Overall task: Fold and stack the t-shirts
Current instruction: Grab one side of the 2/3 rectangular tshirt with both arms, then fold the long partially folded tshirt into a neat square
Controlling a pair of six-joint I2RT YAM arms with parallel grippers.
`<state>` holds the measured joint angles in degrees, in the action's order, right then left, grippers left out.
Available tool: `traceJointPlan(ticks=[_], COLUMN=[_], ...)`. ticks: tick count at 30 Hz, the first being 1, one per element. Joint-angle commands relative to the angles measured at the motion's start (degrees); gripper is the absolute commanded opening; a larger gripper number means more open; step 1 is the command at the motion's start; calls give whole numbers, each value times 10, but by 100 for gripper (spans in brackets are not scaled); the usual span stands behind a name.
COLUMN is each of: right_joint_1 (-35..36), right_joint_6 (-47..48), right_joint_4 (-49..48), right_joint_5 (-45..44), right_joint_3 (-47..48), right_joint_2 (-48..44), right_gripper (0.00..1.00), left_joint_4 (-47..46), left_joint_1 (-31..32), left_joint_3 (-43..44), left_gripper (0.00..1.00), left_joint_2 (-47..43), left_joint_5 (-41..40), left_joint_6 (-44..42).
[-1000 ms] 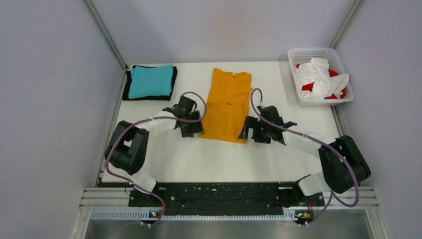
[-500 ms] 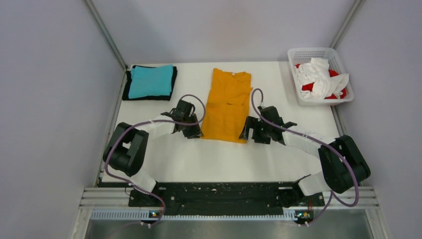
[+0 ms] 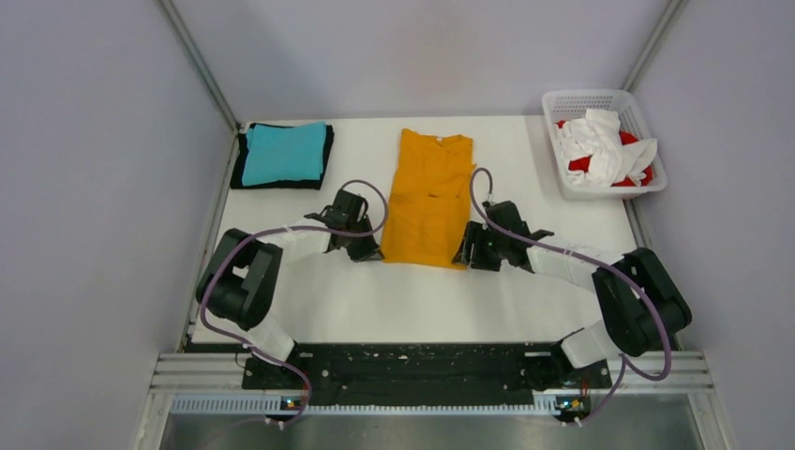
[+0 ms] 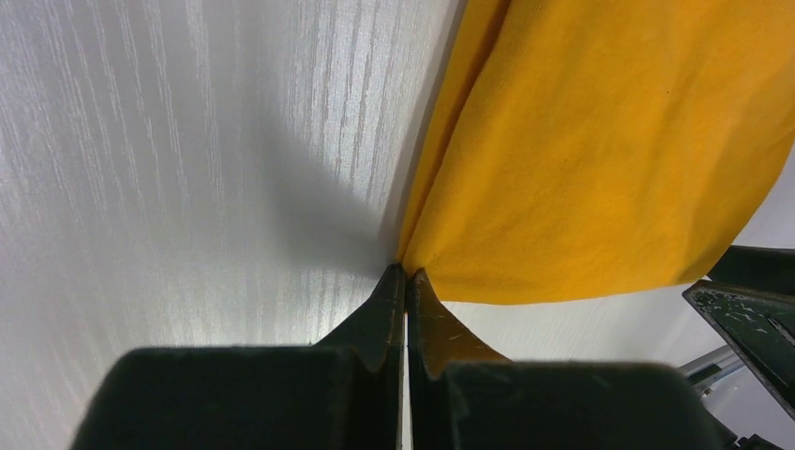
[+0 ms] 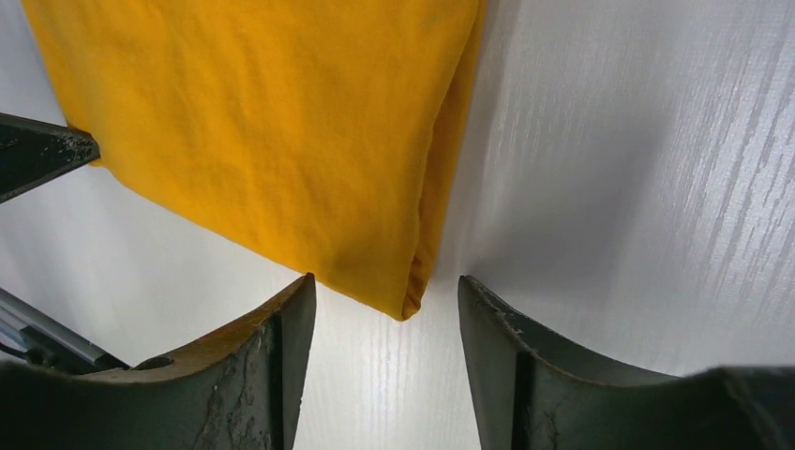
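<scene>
The orange-yellow t-shirt [image 3: 429,202] lies folded into a long strip in the middle of the table, collar at the far end. My left gripper [image 3: 370,253] is at its near left corner, shut with the tips pinched on the cloth's point [image 4: 406,272]. My right gripper [image 3: 466,255] is at the near right corner. Its jaws are open, and the folded corner [image 5: 408,298] lies between the fingertips without touching either. A folded teal t-shirt [image 3: 284,153] rests on a folded black one [image 3: 246,178] at the far left.
A white lattice basket [image 3: 600,98] at the far right holds crumpled white [image 3: 600,141] and red [image 3: 633,141] t-shirts. Grey walls close in the table on both sides and at the back. The arm bases sit on the black rail at the near edge.
The left gripper slid in to the shirt's near left corner and closed on it. The right gripper's jaws narrowed around the near right corner and edged slightly toward the shirt.
</scene>
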<state>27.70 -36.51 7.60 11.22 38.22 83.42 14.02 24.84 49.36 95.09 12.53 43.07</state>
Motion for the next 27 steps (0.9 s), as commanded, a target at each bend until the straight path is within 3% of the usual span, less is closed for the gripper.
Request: traceJointPlan(ticks=[1,5,9,12,18,27], right_joint_1=[14,27,31,32,33,44], right_joint_6=[-6,-1,2,9,50,88], right_joint_4=[-4,7,27,39,86,272], right_joint_5=[-9,-15,-28,-34,83,183], right_joint_3=[-2,3,1,-6,-24,5], right_joint_2=[24,35,30,17,-44,-200], right_gripper=[55,45,24,2,0,0], left_joint_4=[24,23,25,26,70,161], left_joint_1=[6,6,6,8,19,58], left_joint_3=[-30,-37,-46,-60,-108,-147], left_gripper=[0,0,0,0,0,0], left_joint_2=[8,3,-13,-33,-113,-375], left_joint_5=[-21,-21,-25,-22,-6,56], left_joint_6=[3,7,11,12,15,47])
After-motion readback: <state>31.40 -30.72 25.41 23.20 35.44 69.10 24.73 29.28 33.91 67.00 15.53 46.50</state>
